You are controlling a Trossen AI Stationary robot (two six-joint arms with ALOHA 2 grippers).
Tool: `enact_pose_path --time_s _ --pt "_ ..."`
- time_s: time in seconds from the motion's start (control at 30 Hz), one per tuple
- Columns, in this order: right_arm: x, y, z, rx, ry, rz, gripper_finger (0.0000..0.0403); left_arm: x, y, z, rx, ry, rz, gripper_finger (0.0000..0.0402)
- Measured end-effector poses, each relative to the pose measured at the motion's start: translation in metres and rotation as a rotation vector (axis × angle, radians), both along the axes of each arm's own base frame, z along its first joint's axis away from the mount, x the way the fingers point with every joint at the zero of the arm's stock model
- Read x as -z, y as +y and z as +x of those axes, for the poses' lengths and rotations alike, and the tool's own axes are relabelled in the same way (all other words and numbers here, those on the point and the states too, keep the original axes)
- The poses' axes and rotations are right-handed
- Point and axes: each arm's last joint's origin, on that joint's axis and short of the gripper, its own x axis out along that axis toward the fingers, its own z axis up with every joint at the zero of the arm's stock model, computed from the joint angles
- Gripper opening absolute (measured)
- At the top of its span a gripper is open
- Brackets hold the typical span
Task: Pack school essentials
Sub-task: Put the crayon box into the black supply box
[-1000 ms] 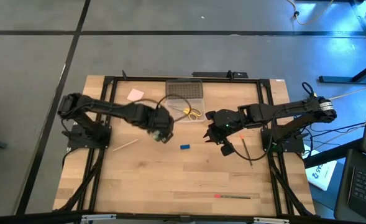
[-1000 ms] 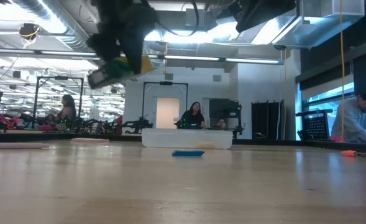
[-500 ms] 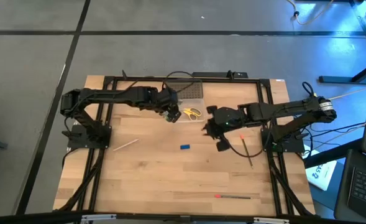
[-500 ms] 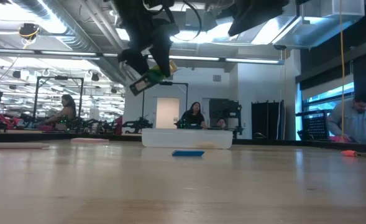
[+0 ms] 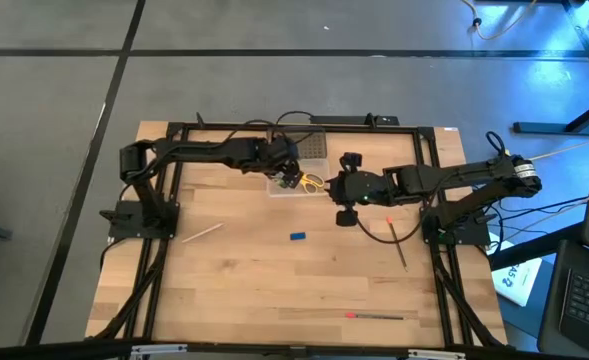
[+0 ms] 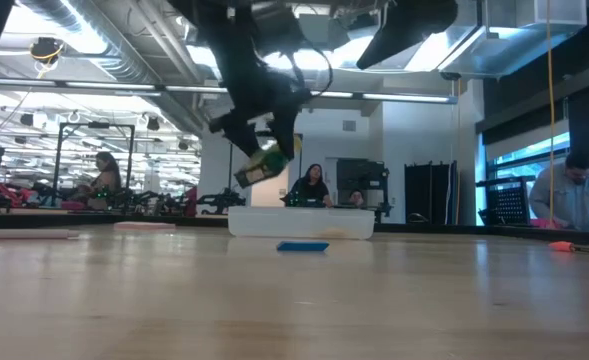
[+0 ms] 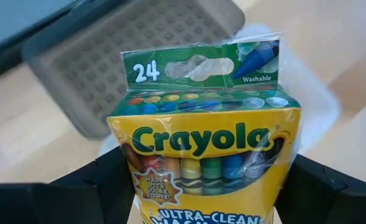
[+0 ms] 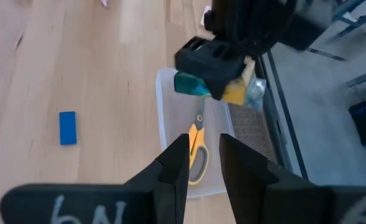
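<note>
My left gripper [image 5: 290,177] is shut on the green-and-yellow crayon box [image 7: 204,162], which hangs over the clear case [image 5: 296,188]; the low view shows the crayon box [image 6: 266,165] well above the case [image 6: 301,222]. Yellow-handled scissors [image 8: 196,149] lie inside the case. The case's dotted grey lid [image 5: 304,148] lies behind it. My right gripper [image 8: 204,165] hovers just right of the case, fingers a little apart with nothing between them. The blue block [image 5: 297,237], dark pencil [image 5: 398,243], red pen [image 5: 374,316] and pink pad [image 5: 218,152] lie on the table. My left gripper pinches the crayon box between its two fingers [image 7: 108,186], which sit on the box's two narrow sides [image 7: 123,168] at the end away from the hang tab. The fingers slant down toward the case. The box is lifted clear and tilted, tab end highest.
A pale thin stick [image 5: 202,232] lies at the table's left. A small orange piece [image 5: 387,218] lies by the pencil. Black frame rails [image 5: 164,200] run along the table's sides and far edge. People sit in the room beyond the table.
My left gripper has carried the crayon box from over the table's middle toward the far edge and to the right, sinking a little, until it hangs over the clear case. My right gripper has moved a short way while its wrist has rolled.
</note>
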Motion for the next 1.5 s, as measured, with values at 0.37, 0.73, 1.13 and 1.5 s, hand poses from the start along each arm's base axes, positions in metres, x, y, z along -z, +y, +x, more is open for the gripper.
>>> enact_pose_path --time_s 0.37,0.73,1.13,1.5 --pt "0.000 0.000 0.000 0.001 0.000 -0.001 0.0091 0.006 0.015 -0.001 0.539 0.224 0.184 0.0292" --pt "0.000 0.000 0.000 0.003 -0.003 0.001 0.0091 0.036 0.019 0.013 0.745 0.305 0.226 0.0292" --pt "0.000 0.000 0.000 0.002 -0.006 0.002 0.0091 0.053 0.022 0.017 0.781 0.341 0.207 0.0292" --pt "-0.001 0.000 0.001 -0.003 -0.015 0.007 0.0091 0.062 0.022 0.018 0.787 0.372 0.180 0.0292"
